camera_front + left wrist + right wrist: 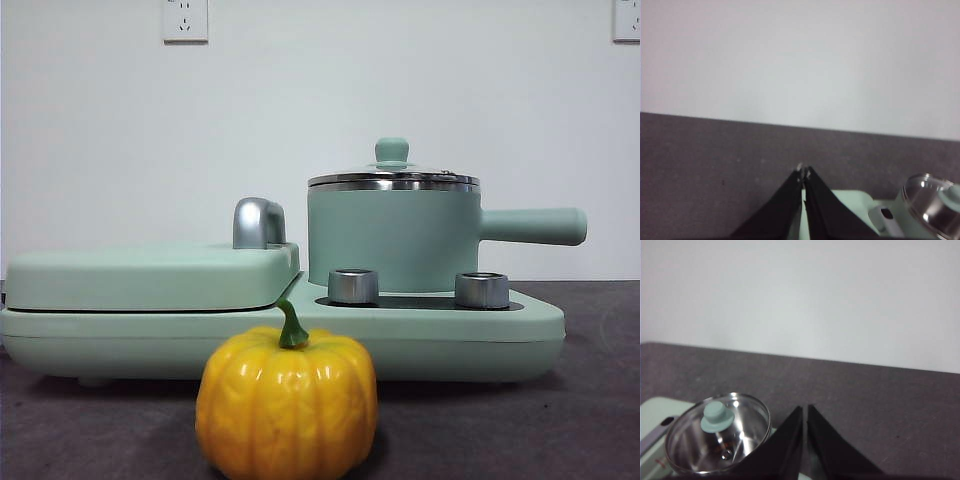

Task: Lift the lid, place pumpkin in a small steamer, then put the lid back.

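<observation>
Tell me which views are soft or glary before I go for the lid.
Front view: sharp and evenly lit, the pumpkin glossy, a soft shadow under it. Left wrist view: only slightly soft, the lid readable at the frame's corner, with some glints. Right wrist view: slightly soft, with glare streaks across the lid's glass around its knob.
</observation>
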Robot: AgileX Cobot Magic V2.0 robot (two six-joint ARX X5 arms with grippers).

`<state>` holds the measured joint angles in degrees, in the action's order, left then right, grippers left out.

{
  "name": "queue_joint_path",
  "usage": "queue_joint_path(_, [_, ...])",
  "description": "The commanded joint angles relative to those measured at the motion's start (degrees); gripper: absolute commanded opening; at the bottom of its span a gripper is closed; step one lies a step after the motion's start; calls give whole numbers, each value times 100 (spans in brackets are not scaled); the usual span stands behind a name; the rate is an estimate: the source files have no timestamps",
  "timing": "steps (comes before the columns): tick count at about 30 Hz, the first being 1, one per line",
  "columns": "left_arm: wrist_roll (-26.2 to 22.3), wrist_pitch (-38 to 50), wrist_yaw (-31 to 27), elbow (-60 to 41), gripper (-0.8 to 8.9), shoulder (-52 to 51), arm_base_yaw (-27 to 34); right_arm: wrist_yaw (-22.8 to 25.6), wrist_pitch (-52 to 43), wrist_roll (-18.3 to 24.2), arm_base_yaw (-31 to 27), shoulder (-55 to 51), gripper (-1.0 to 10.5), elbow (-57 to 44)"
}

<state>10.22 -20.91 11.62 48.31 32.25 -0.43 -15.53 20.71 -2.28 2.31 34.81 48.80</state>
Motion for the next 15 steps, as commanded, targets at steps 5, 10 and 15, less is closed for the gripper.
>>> queue_joint_path(5, [-658, 26, 345, 323, 10, 662, -59, -483, -17, 323, 81, 820, 14, 328])
queue_joint_path(10, [-1012, -111, 348, 472, 10, 1062, -245, -566, -33, 505, 295, 1248, 14, 382])
queue_joint_path(15, [-1419, -297, 348, 636, 9, 1443, -507, -562, -26, 723, 542, 1523, 14, 385])
